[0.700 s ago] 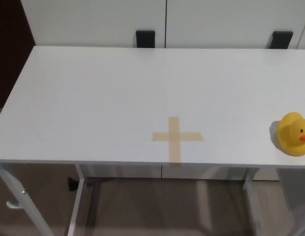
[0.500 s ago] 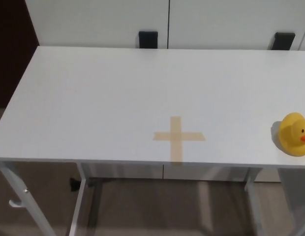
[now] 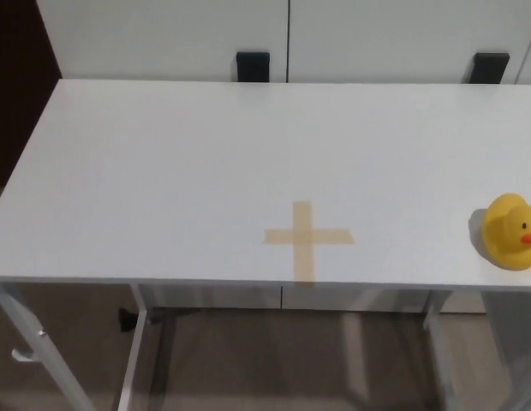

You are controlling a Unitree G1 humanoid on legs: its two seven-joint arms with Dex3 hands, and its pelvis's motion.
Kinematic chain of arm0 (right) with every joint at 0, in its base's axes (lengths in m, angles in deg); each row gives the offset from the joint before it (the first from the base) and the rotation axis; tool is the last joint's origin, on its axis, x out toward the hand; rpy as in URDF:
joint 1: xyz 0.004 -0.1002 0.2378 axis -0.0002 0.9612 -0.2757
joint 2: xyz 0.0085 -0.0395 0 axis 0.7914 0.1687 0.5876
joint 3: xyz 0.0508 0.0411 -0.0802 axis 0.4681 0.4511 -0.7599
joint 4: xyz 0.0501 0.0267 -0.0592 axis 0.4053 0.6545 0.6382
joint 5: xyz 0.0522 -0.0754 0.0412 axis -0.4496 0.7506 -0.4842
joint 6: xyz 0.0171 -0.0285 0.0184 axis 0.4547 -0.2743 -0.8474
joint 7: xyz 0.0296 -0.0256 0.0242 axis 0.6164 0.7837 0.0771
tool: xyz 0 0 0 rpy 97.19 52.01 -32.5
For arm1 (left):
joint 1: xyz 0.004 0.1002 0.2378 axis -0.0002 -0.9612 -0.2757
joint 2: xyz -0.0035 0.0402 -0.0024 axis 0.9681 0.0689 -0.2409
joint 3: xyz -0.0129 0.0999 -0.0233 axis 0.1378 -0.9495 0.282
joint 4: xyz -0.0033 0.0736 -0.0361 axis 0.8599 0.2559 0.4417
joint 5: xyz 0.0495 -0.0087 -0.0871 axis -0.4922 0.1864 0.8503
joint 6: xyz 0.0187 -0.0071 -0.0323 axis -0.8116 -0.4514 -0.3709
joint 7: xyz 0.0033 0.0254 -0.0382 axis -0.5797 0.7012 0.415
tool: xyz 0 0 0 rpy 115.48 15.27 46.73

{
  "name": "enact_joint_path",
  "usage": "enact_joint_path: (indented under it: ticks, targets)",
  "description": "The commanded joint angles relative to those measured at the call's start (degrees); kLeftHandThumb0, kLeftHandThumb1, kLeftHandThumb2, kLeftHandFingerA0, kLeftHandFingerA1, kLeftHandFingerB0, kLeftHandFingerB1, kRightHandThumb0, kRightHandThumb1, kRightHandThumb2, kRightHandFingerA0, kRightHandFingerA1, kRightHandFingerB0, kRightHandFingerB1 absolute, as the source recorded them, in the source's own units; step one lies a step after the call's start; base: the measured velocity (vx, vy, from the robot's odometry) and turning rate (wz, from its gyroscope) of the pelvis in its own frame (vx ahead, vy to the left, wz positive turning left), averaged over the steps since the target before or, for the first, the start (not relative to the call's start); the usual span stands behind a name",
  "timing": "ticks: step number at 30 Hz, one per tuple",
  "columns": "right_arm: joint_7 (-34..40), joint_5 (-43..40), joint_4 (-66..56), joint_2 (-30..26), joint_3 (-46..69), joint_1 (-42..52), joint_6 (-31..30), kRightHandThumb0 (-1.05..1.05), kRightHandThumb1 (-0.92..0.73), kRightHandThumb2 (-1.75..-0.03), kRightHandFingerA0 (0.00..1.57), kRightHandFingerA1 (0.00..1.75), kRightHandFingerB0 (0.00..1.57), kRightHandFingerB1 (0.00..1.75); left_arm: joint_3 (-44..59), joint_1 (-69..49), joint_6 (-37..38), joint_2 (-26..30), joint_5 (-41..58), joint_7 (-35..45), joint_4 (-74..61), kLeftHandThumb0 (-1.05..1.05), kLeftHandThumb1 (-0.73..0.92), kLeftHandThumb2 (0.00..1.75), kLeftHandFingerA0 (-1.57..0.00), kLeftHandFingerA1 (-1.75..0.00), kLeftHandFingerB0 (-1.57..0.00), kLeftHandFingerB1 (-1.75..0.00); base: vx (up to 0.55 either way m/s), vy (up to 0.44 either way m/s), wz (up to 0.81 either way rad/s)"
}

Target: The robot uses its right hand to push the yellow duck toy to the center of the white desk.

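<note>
Change: only slight camera wobble | small yellow rubber duck toy (image 3: 511,232) unmoved at right front edge of white counter (image 3: 180,163), well apart from tan tape cross (image 3: 306,239) | robot hand state: cannot tell, neither visible | push not begun

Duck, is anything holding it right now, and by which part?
Nothing holds it. The duck sits alone near the desk's right edge; no hand is in view.
</note>
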Motion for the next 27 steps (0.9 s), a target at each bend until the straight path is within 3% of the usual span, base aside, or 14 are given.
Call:
enact_joint_path:
  ticks: [1,2,3,4,5,8,9,11,12,13,14,15,16,27]
  targets:
    - [4.0,-0.7,-6.7,2.8,-2.7,-4.2,-6.7,-0.79,-0.84,-0.66,0.22,0.49,0.21,0.36,0.2,-0.7,1.1,0.6,-0.3,-0.6,0.3,-0.08,0.49,1.07,-0.92,-0.93,-0.94,-0.94,0.01,-0.004,0.08]
    - [4.2,-0.3,-8.0,4.6,-4.4,-6.2,-5.2,-0.72,-0.9,-0.67,0.19,0.35,0.14,0.27,0.0,-0.6,1.1,0.6,-0.4,-0.6,0.3,-0.11,0.51,1.05,-0.92,-0.91,-0.91,-0.91,0.0,0.0,0.0]
    - [4.1,0.4,-8.3,5.9,-6.0,-8.0,-3.8,-0.72,-0.9,-0.67,0.19,0.35,0.14,0.27,-0.2,-0.5,1.2,0.7,-0.6,-0.5,0.3,-0.11,0.51,1.05,-0.92,-0.91,-0.91,-0.91,0.0,0.0,0.0]
    - [4.1,0.6,-8.3,6.5,-6.7,-8.8,-3.3,-0.35,-0.55,-1.11,0.0,0.5,0.0,0.49,-0.2,-0.4,1.1,0.7,-0.6,-0.5,0.3,-0.13,0.51,1.02,-0.92,-0.91,-0.92,-0.91,0.0,0.0,0.0]
    - [3.6,1.7,-7.3,7.4,-8.5,-10.1,-1.9,-0.76,-0.74,-1.08,0.11,0.49,0.0,0.34,-0.2,-0.3,1.1,0.7,-0.6,-0.6,0.3,-0.09,0.55,0.95,-0.9,-0.84,-0.93,-0.88,0.0,0.0,0.0]
    - [2.7,3.0,-5.9,8.1,-10.7,-10.9,0.1,-0.76,-0.74,-1.08,0.11,0.49,0.0,0.34,-0.3,-0.4,1.3,0.6,-0.6,-0.5,0.4,-0.09,0.55,0.95,-0.9,-0.84,-0.93,-0.88,0.0,0.0,0.0]
    - [2.7,3.4,-5.0,8.5,-11.3,-11.3,1.2,-0.34,-0.6,-1.16,0.0,0.5,0.0,0.5,-0.3,-0.5,1.3,0.6,-0.6,-0.6,0.4,-0.12,0.56,0.87,-0.9,-0.85,-0.92,-0.88,0.0,0.0,0.0]
    - [2.8,4.0,-3.4,9.1,-12.4,-12.0,3.0,-0.34,-0.6,-1.16,0.0,0.5,0.0,0.5,-0.3,-0.5,1.2,0.6,-0.6,-0.7,0.4,-0.12,0.56,0.87,-0.9,-0.85,-0.92,-0.88,0.0,0.0,0.0]
    - [2.2,4.7,-2.1,9.1,-13.6,-12.3,3.7,-0.77,-0.76,-1.09,0.07,0.48,0.05,0.39,-0.2,-0.6,1.4,0.6,-0.4,-0.7,0.4,-0.11,0.55,0.89,-0.93,-0.91,-0.93,-0.9,0.0,0.0,0.0]
    - [1.7,5.2,-1.1,9.2,-14.4,-12.6,4.2,-0.77,-0.76,-1.09,0.07,0.48,0.05,0.39,0.0,-0.7,1.5,0.6,-0.3,-0.6,0.3,-0.11,0.55,0.89,-0.93,-0.91,-0.93,-0.9,0.0,0.0,0.0]
    - [2.0,6.0,0.9,9.8,-15.4,-13.1,5.5,-0.35,-0.56,-1.15,0.01,0.5,0.0,0.5,0.0,-0.9,1.5,0.6,-0.2,-0.5,0.2,-0.11,0.57,0.89,-0.92,-0.89,-0.94,-0.9,0.0,0.0,0.0]
    - [2.6,6.7,3.2,10.5,-16.3,-13.6,7.1,-0.35,-0.56,-1.15,0.01,0.5,0.0,0.5,0.0,-1.0,1.3,0.6,-0.1,-0.4,0.0,-0.11,0.57,0.89,-0.92,-0.89,-0.94,-0.9,0.0,0.0,0.0]
    - [2.8,6.8,4.0,10.8,-16.6,-13.6,7.8,-0.81,-0.92,-0.72,0.19,0.43,0.11,0.33,-0.1,-1.0,1.3,0.6,-0.2,-0.4,0.0,-0.11,0.57,0.91,-0.91,-0.87,-0.93,-0.89,0.0,0.0,0.0]
    - [2.5,8.8,9.2,13.9,-21.5,-12.6,8.2,-0.75,-0.92,-0.78,0.24,0.43,0.09,0.3,-0.4,-1.6,1.4,0.5,-0.3,0.3,0.4,-0.11,0.57,0.92,-0.89,-0.82,-0.92,-0.89,0.0,0.0,0.0]
